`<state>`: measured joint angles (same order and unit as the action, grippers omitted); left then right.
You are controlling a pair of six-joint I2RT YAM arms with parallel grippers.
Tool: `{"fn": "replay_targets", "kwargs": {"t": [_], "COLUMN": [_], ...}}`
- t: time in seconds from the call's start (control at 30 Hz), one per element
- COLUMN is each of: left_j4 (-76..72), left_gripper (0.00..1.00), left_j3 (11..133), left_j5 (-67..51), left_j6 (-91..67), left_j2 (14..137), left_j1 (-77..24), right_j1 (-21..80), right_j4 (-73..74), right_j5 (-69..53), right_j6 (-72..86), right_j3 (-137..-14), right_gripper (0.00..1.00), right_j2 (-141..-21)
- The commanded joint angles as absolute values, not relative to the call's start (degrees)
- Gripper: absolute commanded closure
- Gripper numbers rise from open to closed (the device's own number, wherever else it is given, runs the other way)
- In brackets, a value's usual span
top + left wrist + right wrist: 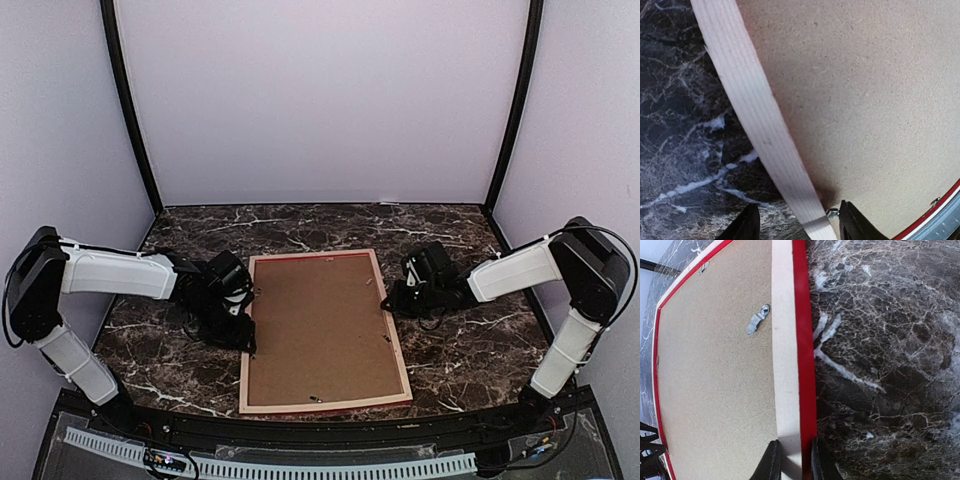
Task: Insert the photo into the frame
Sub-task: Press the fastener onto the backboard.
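Note:
The frame (244, 340) lies back side up on the marble table, its pale wood-toned rails around the brown backing board (320, 330). The photo is hidden. My left gripper (243, 318) is at the frame's left rail (752, 107). Its jaws are open and straddle the rail without touching it, gripper (800, 227). My right gripper (393, 297) is at the right rail. In the right wrist view it (794, 465) is shut on the rail (790, 340), one finger on the pale back and one on the red outer side.
A metal turn clip (757, 320) sits on the backing board (715, 390) near the right rail, and another shows by my left fingers (832, 212). Dark marble table (470, 350) surrounds the frame. Grey booth walls stand close on three sides.

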<state>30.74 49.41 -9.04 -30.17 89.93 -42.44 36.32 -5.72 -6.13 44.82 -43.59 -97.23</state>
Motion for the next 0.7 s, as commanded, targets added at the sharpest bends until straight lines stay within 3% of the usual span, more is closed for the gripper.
{"fn": "replay_targets", "kwargs": {"t": [0.0, 0.47, 0.67], "left_j4": [34.35, 29.99, 28.67], "left_gripper": [0.41, 0.41, 0.57], "left_j3": [52.81, 59.51, 59.64], "left_j5": [-9.97, -8.67, -9.69], "left_j6": [-27.07, -22.03, -20.66], "left_j2": [89.92, 98.92, 100.36], "left_j1": [-40.31, -33.65, -32.8], "right_j1": [35.71, 35.86, 36.74], "right_j4": [-2.81, -1.87, -1.92], "right_j5": [-5.63, -5.89, -5.89], "right_j6": [47.63, 47.33, 48.24], "right_j3": [-42.51, -43.33, -42.57], "right_gripper": [0.96, 0.96, 0.95], "right_j2": [-99.87, -99.42, -98.66]}}
